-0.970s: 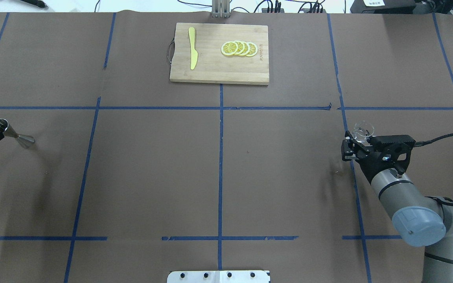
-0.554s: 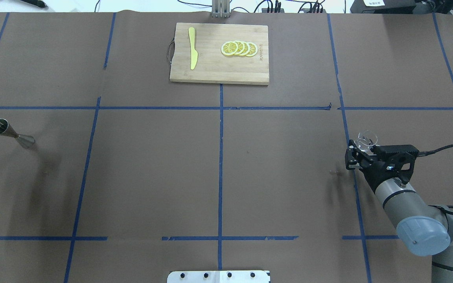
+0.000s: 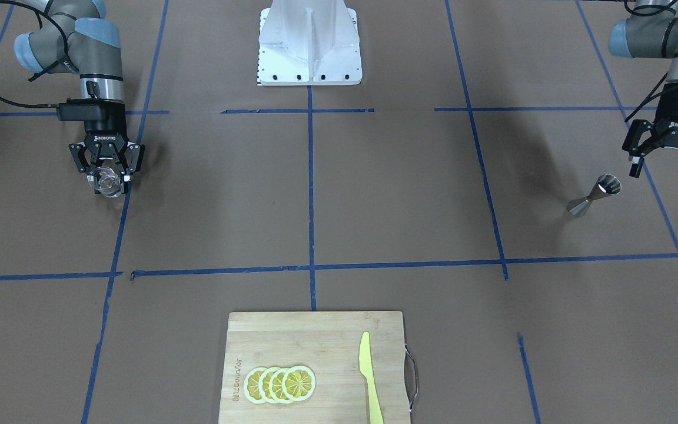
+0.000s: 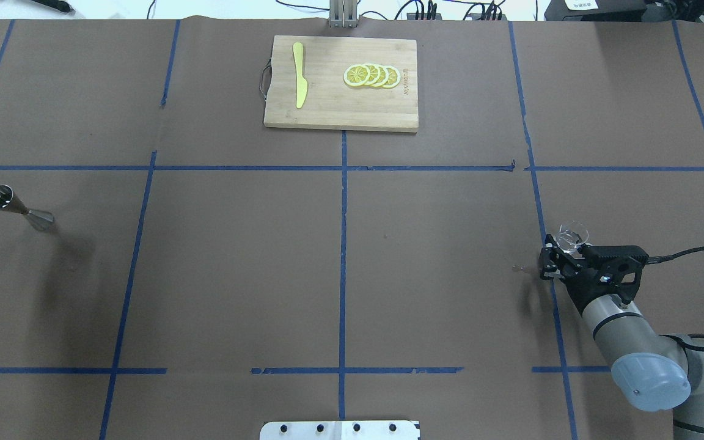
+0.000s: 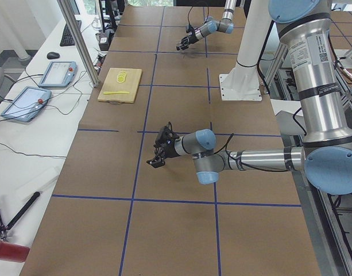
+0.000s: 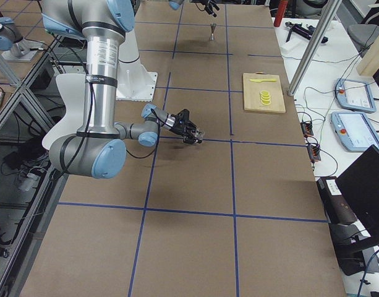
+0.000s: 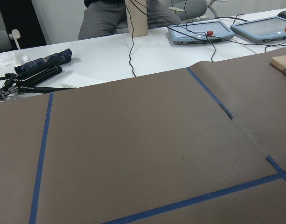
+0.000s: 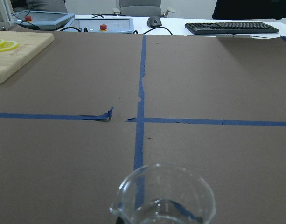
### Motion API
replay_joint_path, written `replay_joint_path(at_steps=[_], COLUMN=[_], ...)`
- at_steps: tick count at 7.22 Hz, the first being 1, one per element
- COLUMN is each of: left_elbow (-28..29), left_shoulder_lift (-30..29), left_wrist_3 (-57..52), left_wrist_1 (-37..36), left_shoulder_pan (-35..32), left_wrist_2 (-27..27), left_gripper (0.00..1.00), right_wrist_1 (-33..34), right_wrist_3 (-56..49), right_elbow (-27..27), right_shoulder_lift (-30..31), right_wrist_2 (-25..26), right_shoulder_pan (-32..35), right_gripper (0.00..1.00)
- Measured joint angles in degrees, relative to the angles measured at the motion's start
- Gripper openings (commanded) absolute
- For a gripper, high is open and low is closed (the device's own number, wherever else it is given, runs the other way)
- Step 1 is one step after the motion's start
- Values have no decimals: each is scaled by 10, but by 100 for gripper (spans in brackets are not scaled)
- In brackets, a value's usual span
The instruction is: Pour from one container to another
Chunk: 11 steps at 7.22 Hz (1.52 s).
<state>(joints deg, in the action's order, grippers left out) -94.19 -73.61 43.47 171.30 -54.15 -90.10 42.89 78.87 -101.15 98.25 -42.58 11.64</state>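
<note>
Table [image 4: 236,275]: brown paper cover with blue tape grid; both grippers work at its opposite ends, well apart from each other

Cutting board [image 4: 340,104]: lies far forward of both grippers, about midway between them. It is not needed for the pour

Right gripper [image 3: 107,174]: clenched around a small clear glass [image 4: 572,234], which it holds upright between the fingers and, as far as can be judged, clear of the table. The spout points sideways. Contents cannot be made out

Left gripper [image 3: 661,174]: released, fingers spread wide, nothing in them. A metal measuring cup [image 3: 595,195] stands on the table just beside and below it, not touching

Knife [image 4: 299,76] and lemon slices [image 4: 371,75]: on the board, far from either gripper

Assessment: the glass is secured and the measuring cup is already set down, so the task is judged to be near its end. Recommended practice for such a pour:
- centre the left fingers over the cup's narrow waist before closing
- close squarely, since the small foot would tip easily under a glancing touch
- lift straight and keep it level
- hold the glass upright while the two are brought together
</note>
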Motion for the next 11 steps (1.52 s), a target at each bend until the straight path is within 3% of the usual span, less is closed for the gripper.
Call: replay_joint_path(at_steps=[2, 4, 5, 7, 8, 11], left_elbow=[-1, -1, -1, -3, -5, -9], left_shoulder_lift=[-10, -17, -18, -19, -18, -18], left_wrist_3=[-3, -11, -13, -14, -14, -14], left_wrist_1=[-17, -23, -23, -24, -24, -24], left_shoulder_pan=[-34, -49, -52, -54, -54, -54], left_wrist_2=[-48, -62, -64, -63, -62, -61], left_gripper=[100, 100, 100, 100, 100, 100], right_wrist_1=[0, -2, -8, -24, -27, -32], right_wrist_3=[8, 14, 15, 15, 15, 15], right_elbow=[8, 18, 22, 31, 33, 33], right_shoulder_lift=[0, 0, 0, 0, 0, -2], right_wrist_2=[9, 12, 12, 12, 16, 28], right_shoulder_pan=[-6, -9, -10, -10, -12, -15], right_gripper=[0, 0, 9, 61, 100, 100])
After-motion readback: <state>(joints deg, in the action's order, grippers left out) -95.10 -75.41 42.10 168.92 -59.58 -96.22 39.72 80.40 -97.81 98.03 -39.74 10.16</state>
